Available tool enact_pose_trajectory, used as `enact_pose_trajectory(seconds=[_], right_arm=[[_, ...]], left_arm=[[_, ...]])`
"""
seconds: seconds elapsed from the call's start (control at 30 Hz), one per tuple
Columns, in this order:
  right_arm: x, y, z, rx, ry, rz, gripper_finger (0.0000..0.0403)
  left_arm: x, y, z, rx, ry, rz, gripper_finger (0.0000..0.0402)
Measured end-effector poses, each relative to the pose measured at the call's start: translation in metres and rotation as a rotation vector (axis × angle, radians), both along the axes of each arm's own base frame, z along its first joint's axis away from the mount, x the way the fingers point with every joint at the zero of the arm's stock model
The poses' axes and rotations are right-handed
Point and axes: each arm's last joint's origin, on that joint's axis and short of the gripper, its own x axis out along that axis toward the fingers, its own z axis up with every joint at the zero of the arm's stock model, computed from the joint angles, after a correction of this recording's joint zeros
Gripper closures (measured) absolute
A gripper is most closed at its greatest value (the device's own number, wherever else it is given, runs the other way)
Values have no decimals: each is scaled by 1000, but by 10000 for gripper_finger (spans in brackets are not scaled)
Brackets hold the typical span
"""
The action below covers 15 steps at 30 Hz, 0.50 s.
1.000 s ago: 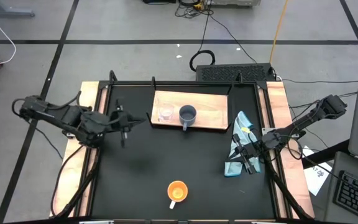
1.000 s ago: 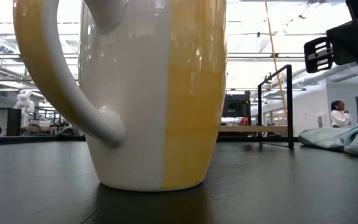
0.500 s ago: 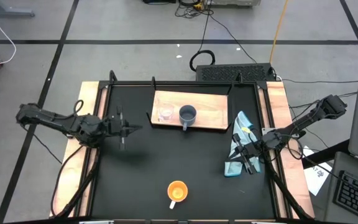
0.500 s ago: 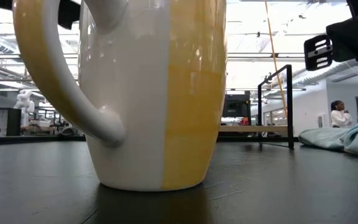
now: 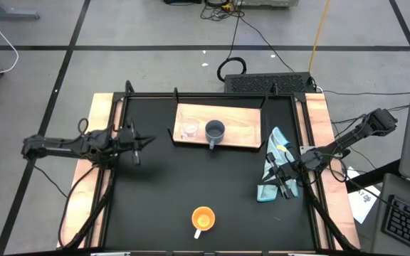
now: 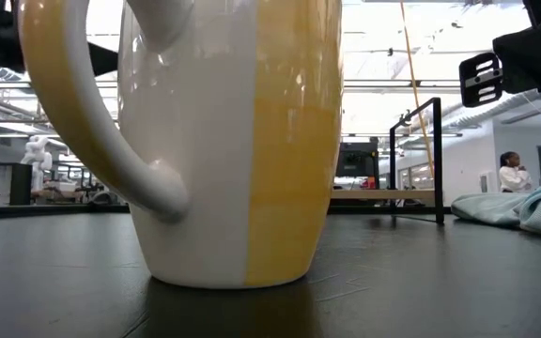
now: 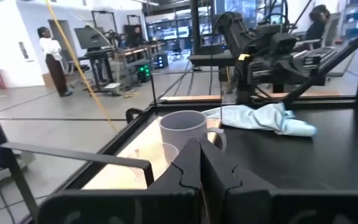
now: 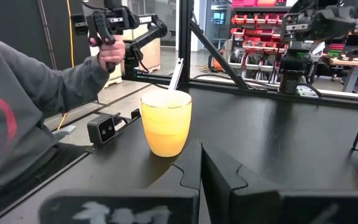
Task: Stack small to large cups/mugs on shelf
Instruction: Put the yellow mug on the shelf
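Standing side by side on the shelf (image 5: 244, 128) at the far middle of the worktop (image 5: 162, 199), the clear glass cup (image 5: 189, 130) and the blue-grey mug (image 5: 214, 130) are placed, glass to the left, near but apart; neither is nested in the other. The orange mug (image 5: 203, 217) stands alone by the near edge, well apart from the shelf, so the largest piece looks outstanding. The left gripper (image 5: 135, 142) hangs at the worktop's left edge, its arm stretched low and level, jaws fully closed and empty, facing the shelf. The right gripper (image 5: 285, 178) rests over the light-blue cloth (image 5: 275, 153) on the right, likewise closed on nothing, aimed towards the orange mug.
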Motion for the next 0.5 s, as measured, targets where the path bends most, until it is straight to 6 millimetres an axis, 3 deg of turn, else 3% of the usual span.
enact_pose_trajectory(seconds=[0.5], right_arm=[[0,0,2,-34,-40,1,403]], left_arm=[[-2,-3,-42,-56,-5,-94,402]])
